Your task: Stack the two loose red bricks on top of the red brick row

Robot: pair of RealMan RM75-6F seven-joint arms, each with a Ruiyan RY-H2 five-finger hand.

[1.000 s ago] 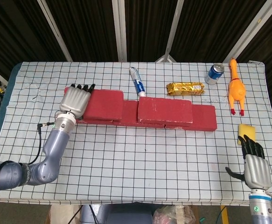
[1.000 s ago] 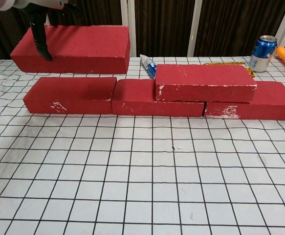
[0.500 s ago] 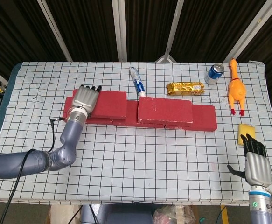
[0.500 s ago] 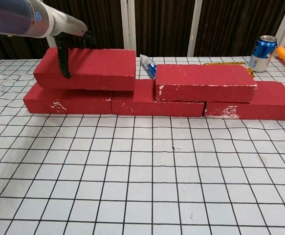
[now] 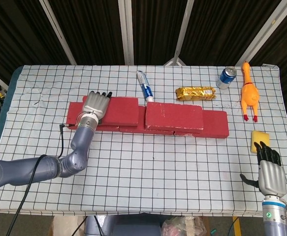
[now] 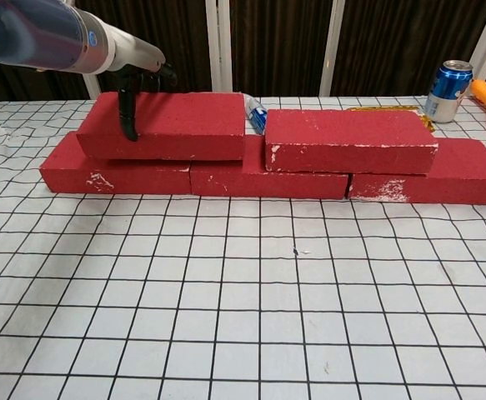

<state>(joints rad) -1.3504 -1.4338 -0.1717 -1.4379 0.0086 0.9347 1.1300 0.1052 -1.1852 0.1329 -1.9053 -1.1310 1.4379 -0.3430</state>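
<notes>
1. On the checked table (image 5: 148, 167): lying end to end as a red brick row (image 6: 276, 177), with one red brick on the right (image 5: 174, 117) already sitting on top, bridging the middle and right base bricks.
2. Over the row's left part: gripping the second red brick (image 6: 176, 125) with the left hand (image 5: 97, 104), fingers (image 5: 102, 94) draped over the brick's far edge and thumb (image 6: 127, 112) pressing down its near face in the chest view.
3. Beneath that brick: resting on or hovering just above the left base brick and the joint beside it; cannot tell whether touching. Standing apart from the placed brick by a narrow gap.
4. At the table's near right corner: hanging well apart from the bricks, the right hand (image 5: 270, 173), holding nothing, fingers loosely extended and slightly apart.
5. Behind the row: lying near the gap, a toothpaste tube (image 5: 144, 85); further right, a gold foil packet (image 5: 196, 92), a blue can (image 5: 226, 77) and a rubber chicken (image 5: 248, 92).
6. Just ahead of the right hand: sitting on the cloth, a yellow sponge (image 5: 260, 139).
</notes>
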